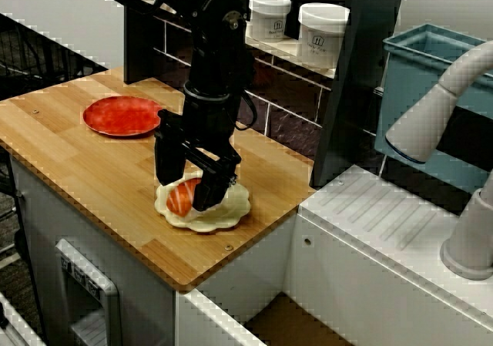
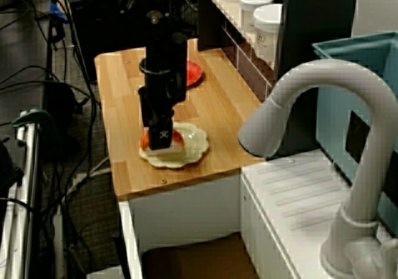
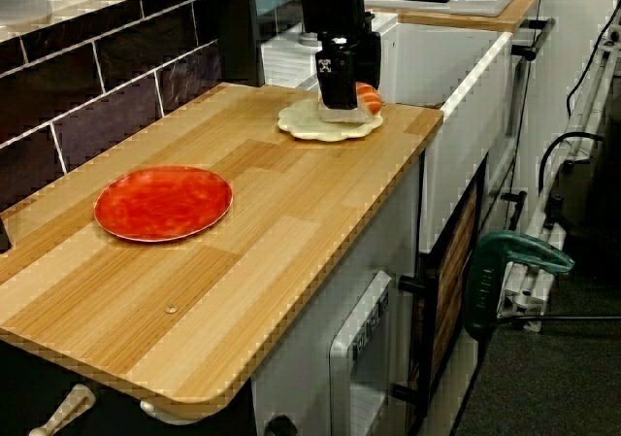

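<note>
From the front view, my black gripper (image 1: 185,192) reaches straight down over a cream scalloped plate (image 1: 233,204) near the counter's right front corner. A salmon sushi piece (image 1: 179,199), orange on white rice, lies on that plate between my fingers, which press on both its sides. The side view shows the gripper (image 2: 160,143) covering most of the sushi (image 2: 178,144) on the plate (image 2: 195,143). Along the counter, the sushi (image 3: 368,94) sticks out to the right of the gripper (image 3: 342,106) above the plate (image 3: 301,121).
A red plate (image 1: 123,115) lies on the wooden counter to the left. Two white jars (image 1: 269,15) stand on a shelf behind the arm. To the right are a white sink top (image 1: 385,215), a grey faucet (image 1: 443,103) and a teal bin (image 1: 420,84).
</note>
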`<state>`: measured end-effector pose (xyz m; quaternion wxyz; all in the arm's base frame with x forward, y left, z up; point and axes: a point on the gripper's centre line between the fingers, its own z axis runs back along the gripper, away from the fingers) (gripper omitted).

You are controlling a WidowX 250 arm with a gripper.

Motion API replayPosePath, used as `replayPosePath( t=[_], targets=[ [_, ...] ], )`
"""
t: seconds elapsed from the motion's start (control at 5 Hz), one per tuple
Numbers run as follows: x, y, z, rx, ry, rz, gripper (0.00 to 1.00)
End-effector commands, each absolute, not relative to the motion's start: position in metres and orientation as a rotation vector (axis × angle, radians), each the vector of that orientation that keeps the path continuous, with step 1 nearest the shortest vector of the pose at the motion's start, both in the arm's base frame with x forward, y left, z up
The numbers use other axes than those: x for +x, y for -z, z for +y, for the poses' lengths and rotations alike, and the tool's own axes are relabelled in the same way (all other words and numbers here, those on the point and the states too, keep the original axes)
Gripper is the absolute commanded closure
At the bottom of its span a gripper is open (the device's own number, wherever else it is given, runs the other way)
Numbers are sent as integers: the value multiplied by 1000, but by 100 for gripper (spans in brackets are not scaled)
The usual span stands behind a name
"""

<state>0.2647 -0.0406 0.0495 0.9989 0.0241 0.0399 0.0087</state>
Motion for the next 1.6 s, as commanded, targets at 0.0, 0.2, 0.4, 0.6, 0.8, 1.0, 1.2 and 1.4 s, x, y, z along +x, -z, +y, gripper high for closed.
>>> replayPosePath(
  t=[0.0,0.2,0.4,0.6,0.8,1.0,1.2,1.4],
  targets=[
    [274,-73,-23,2,-25,52,0],
    [277,-73,-19,-6,-31,61,0],
    [279,-67,-19,-3,-35,75,0],
    [277,-76,-12,-38,-53,75,0],
    [277,-79,0,-57,-71,74,0],
    [283,-77,9,-64,-84,100,0],
    [285,-80,21,-39,-74,99,0],
    [282,-80,27,-40,-82,88,0]
  ],
)
